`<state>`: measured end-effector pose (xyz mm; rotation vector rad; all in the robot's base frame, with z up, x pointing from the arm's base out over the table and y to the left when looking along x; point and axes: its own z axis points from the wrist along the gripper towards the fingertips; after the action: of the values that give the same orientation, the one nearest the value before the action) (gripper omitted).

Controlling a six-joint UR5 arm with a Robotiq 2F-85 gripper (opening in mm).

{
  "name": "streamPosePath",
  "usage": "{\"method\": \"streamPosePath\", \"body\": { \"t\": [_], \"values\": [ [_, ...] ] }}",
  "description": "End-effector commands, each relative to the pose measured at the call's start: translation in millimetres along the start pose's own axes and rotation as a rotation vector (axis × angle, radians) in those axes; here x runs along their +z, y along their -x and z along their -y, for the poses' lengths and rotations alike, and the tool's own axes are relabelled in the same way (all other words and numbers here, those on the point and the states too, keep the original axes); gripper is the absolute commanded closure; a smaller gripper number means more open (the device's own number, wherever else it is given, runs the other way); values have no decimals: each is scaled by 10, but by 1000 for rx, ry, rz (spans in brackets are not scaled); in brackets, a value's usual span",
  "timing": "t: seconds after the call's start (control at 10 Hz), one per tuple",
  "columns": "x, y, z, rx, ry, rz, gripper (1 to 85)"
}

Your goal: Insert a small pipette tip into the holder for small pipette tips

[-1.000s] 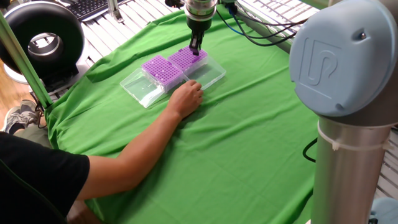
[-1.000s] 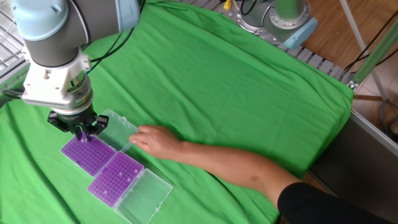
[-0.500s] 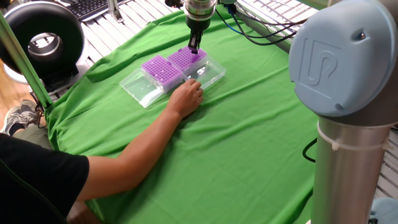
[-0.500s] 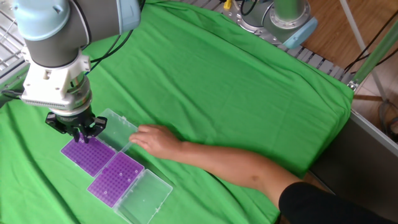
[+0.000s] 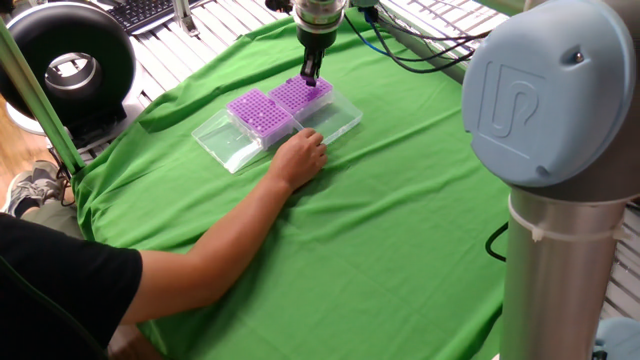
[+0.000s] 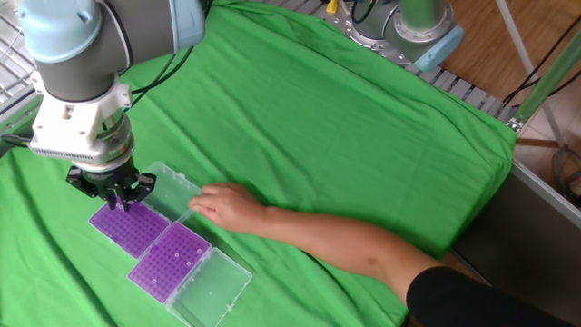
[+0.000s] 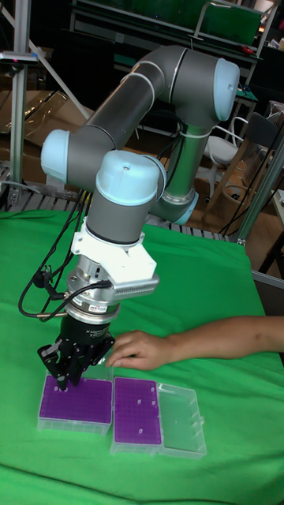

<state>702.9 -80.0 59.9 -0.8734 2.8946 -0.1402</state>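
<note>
The holder for small pipette tips (image 5: 302,93) (image 6: 130,224) (image 7: 76,398), a purple rack with a fine grid of holes in a clear box, sits on the green cloth (image 5: 400,220) (image 6: 345,118) (image 7: 213,465) touching a second purple rack (image 5: 260,113) (image 6: 169,260) (image 7: 137,410) of the same kind. Each box has its clear lid (image 5: 333,118) (image 6: 211,288) (image 7: 182,421) folded open flat beside it. The gripper (image 5: 310,77) (image 6: 113,202) (image 7: 63,384) hangs tip-down just over the first rack, near one edge; its fingers are drawn close together, but whether a small pipette tip sits between them cannot be made out. A person's hand (image 5: 300,157) (image 6: 222,205) (image 7: 138,350) rests flat on the cloth just beside the open lid of the first box, forearm stretched across the table. The robot arm (image 5: 555,150) fills the foreground of one fixed view, its joint cap embossed with a logo. A black ring-shaped device (image 5: 70,65) and a keyboard (image 5: 140,12) stand beyond the cloth.
</note>
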Motion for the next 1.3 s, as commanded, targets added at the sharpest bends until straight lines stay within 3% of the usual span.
{"method": "streamPosePath", "body": {
  "t": [0.0,0.3,0.4,0.6,1.2],
  "values": [
    [-116,27,-236,118,43,-42,593],
    [-161,317,-629,259,65,-47,593],
    [-152,419,-825,322,96,-46,593],
    [-128,569,-1075,407,102,-51,593],
    [-10,728,-1341,484,101,-49,597]
  ]
}}
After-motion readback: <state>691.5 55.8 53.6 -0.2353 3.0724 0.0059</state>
